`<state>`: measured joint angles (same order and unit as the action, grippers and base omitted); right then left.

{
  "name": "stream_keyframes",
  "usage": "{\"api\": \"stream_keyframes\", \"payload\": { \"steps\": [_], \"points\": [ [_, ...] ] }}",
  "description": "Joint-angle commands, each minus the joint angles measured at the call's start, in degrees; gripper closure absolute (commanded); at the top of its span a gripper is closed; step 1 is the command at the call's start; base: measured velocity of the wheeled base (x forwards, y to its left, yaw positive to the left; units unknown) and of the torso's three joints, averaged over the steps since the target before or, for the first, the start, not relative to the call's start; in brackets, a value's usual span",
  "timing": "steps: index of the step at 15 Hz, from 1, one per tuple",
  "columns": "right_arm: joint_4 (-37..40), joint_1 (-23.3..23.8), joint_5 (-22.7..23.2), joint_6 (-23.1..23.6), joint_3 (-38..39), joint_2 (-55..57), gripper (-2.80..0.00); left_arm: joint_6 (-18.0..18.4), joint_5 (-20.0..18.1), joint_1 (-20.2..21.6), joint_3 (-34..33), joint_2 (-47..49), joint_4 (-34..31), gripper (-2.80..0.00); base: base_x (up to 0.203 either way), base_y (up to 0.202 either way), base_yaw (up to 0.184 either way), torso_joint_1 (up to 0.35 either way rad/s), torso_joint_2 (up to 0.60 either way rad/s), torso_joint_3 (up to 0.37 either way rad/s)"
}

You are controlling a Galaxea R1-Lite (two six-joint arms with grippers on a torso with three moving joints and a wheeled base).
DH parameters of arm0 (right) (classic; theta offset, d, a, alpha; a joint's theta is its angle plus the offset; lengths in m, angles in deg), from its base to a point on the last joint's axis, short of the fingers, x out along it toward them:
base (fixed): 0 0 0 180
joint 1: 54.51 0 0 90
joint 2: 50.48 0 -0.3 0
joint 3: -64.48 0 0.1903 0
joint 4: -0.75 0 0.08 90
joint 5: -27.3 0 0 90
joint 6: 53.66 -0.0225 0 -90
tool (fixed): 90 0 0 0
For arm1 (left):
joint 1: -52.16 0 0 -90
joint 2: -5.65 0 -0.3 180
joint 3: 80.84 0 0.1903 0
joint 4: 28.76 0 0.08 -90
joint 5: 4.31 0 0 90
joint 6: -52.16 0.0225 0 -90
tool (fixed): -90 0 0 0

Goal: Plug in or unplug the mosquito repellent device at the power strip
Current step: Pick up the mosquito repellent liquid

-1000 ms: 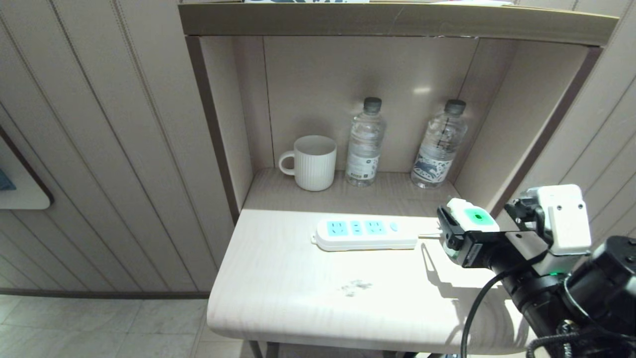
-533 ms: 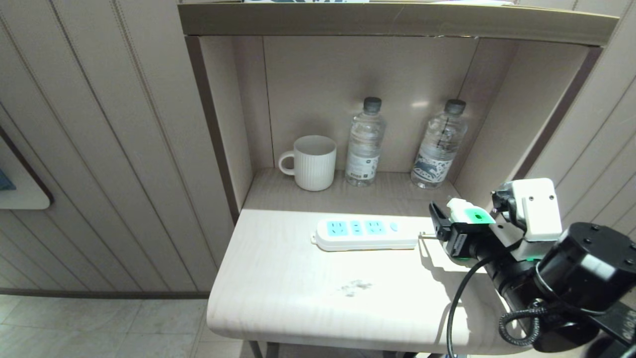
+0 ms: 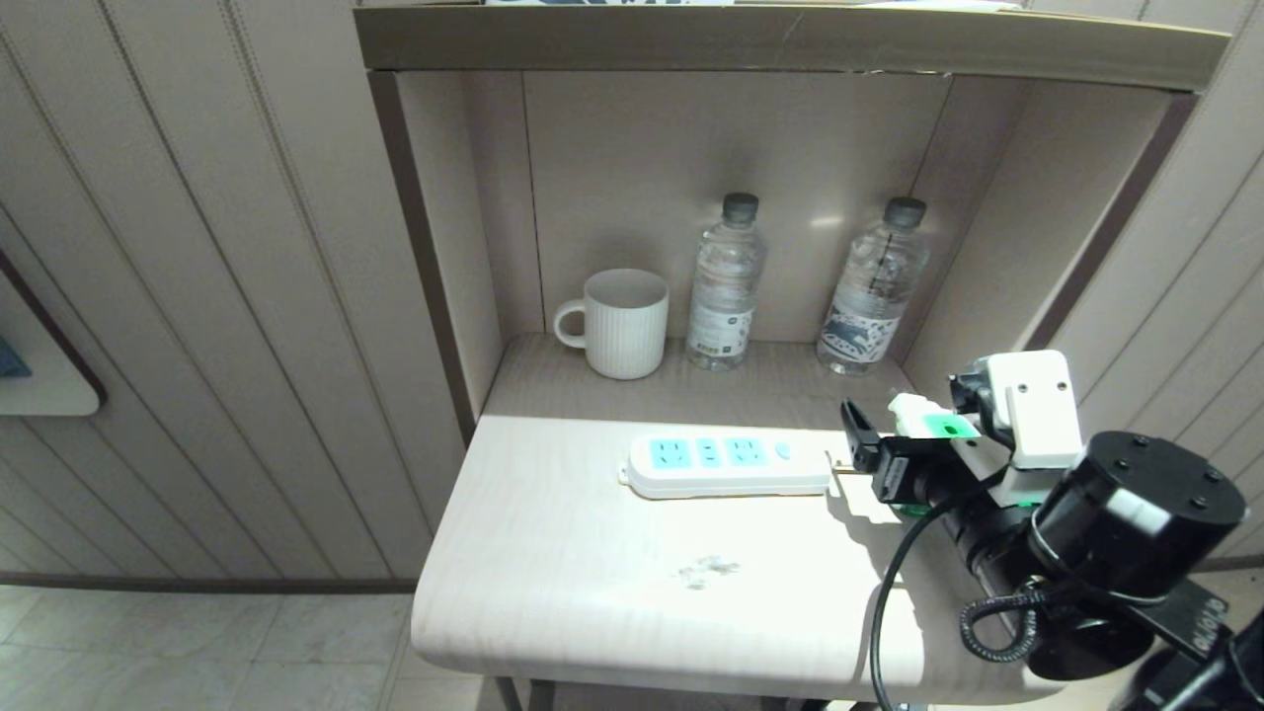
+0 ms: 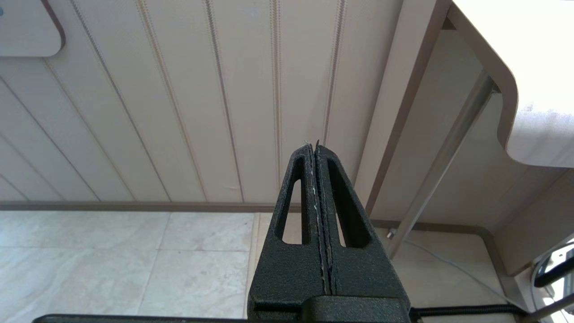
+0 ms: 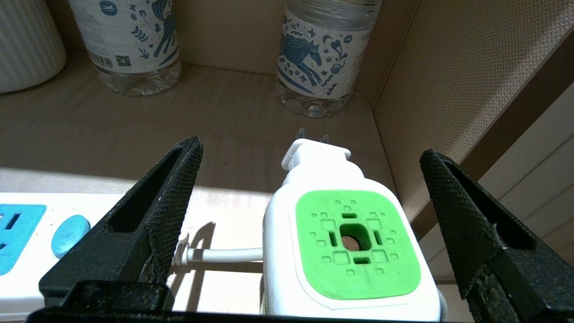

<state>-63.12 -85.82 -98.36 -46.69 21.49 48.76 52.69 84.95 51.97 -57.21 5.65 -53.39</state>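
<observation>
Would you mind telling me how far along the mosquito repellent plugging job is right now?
Done: little so far; the power strip has all three sockets empty. In hand: the right gripper straddles the mosquito repellent device with jaws wide open, not gripping; the device sits unplugged on the table beside the strip's cord end. Left: close on it, carry it over, push it in. The left gripper is parked shut to the left of the table.
</observation>
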Motion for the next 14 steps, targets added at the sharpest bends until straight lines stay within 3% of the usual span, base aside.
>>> {"api": "stream_keyframes", "payload": {
  "steps": [1,10,11,14],
  "points": [
    [-2.72,0.43,-0.11,-0.01,-0.07,0.41,-2.80,0.00,-0.06,0.01,0.00,0.09,0.04,0.00,0.000,0.000,0.000,0.000,0.00,0.000],
    [-2.72,0.72,-0.11,-0.03,-0.60,0.77,-2.80,0.00,0.03,0.01,0.00,0.09,-0.05,0.00,0.000,0.000,0.000,0.000,0.00,0.000],
    [-2.72,0.72,-0.11,-0.03,-0.51,0.69,0.00,0.00,-0.06,0.01,0.00,0.09,-0.05,0.00,0.000,0.000,0.000,0.000,0.00,0.000],
    [-2.72,0.72,-0.03,-0.12,0.07,0.77,0.00,-0.01,0.03,0.01,0.00,0.09,-0.05,0.00,0.000,0.000,0.000,0.000,0.00,0.000]
  ]
}}
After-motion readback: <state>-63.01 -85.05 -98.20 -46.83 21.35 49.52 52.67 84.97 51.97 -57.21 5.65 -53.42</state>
